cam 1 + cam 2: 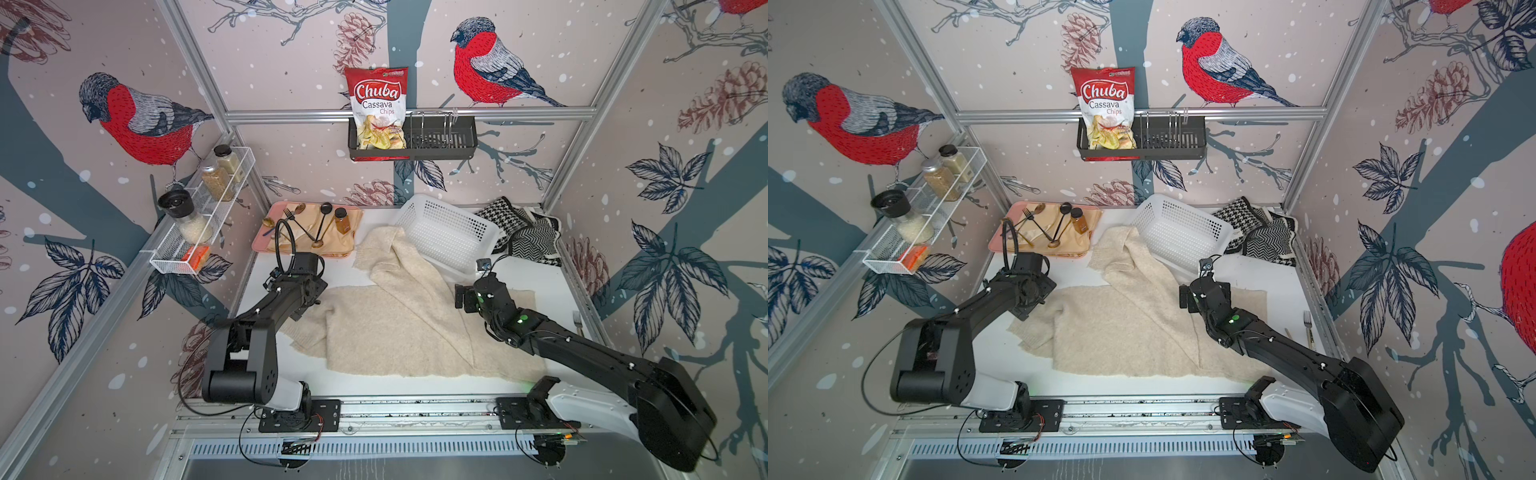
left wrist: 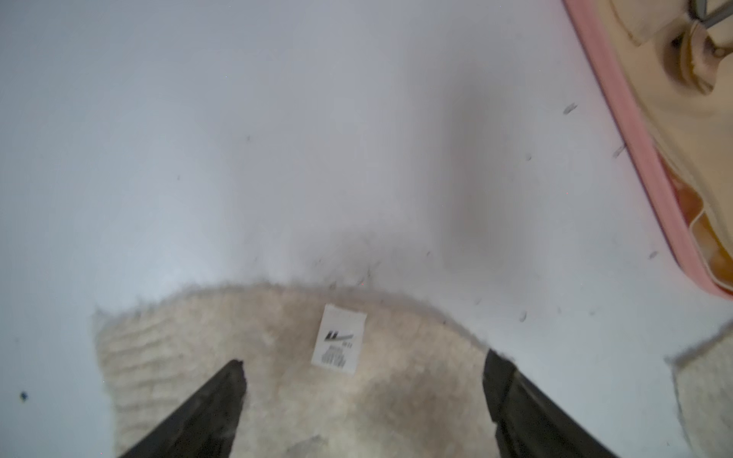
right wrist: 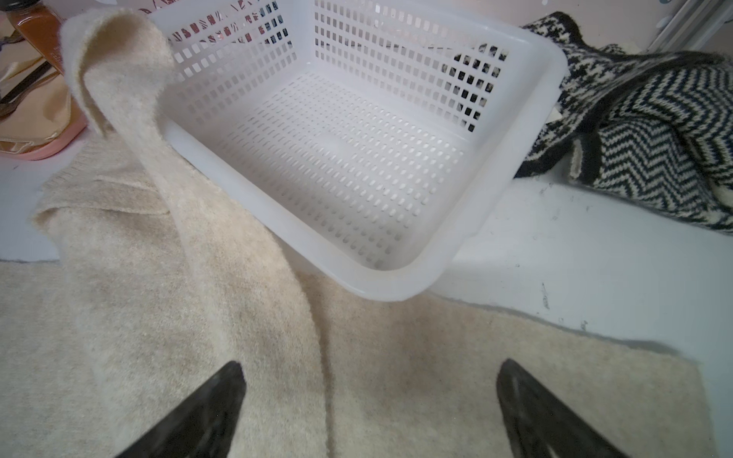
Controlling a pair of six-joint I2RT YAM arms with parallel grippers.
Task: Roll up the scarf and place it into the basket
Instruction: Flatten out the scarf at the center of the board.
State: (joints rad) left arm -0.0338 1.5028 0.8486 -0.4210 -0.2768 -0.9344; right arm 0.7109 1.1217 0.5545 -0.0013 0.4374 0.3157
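The cream fuzzy scarf [image 1: 407, 324] [image 1: 1129, 328] lies spread loosely over the middle of the white table, partly folded over itself. One end of the scarf [image 3: 115, 67] leans up against a corner of the white perforated basket [image 1: 449, 241] [image 1: 1179, 235] [image 3: 357, 158], which is empty and sits tilted on the scarf's far edge. My left gripper [image 1: 299, 313] [image 2: 365, 359] hovers open over the scarf's left end, where a white label [image 2: 339, 343] shows. My right gripper [image 1: 461, 297] [image 3: 371, 363] is open above the scarf's right part, just in front of the basket. Neither holds anything.
A pink tray [image 1: 259, 241] with cutlery and a small bottle sits at the back left. Black-and-white knits [image 1: 523, 237] are heaped at the back right. A fork [image 1: 577, 322] lies by the right edge. A wire rack [image 1: 199, 220] and a black caddy [image 1: 440, 143] hang on the walls.
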